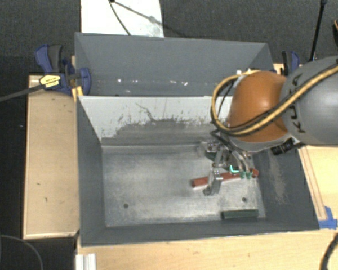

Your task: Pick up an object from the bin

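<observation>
My gripper reaches down to the bin floor right of centre. Its metal fingers stand right at a small reddish-brown bar-shaped thing, which lies flat with its left end sticking out past the fingertips. The bar's right part runs under the gripper toward a red and green bit. Whether the fingers press on the bar cannot be made out. A dark flat rectangular block lies near the bin's front wall, a little to the right of and below the gripper.
The arm with its orange cover and cables hangs over the bin's right rear part and hides the floor beneath it. Bare scuffed floor stretches across the left half of the bin.
</observation>
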Available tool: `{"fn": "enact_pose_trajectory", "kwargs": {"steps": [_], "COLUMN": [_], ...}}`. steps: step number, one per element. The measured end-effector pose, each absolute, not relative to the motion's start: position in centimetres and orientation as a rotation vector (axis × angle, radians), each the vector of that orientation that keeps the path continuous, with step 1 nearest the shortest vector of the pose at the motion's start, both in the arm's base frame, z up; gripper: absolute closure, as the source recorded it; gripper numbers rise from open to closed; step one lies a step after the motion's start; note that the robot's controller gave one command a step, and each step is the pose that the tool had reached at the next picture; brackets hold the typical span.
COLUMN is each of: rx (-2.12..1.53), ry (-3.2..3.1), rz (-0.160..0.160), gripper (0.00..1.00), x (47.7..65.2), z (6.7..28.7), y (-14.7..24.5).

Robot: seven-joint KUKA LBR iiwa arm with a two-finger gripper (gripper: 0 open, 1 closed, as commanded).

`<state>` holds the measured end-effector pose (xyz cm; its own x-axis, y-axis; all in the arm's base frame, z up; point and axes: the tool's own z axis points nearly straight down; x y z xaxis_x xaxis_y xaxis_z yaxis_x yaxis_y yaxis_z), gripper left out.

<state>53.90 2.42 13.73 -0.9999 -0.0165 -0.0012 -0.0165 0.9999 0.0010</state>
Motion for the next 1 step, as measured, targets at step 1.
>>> {"fn": "enact_pose_trajectory", "kwargs": {"steps": [1], "rx": [-0.137], "ry": [3.143], "rz": [-0.002], "gripper": [0.00], "x": [54.34], "z": [6.70], "y": [-2.51]}}
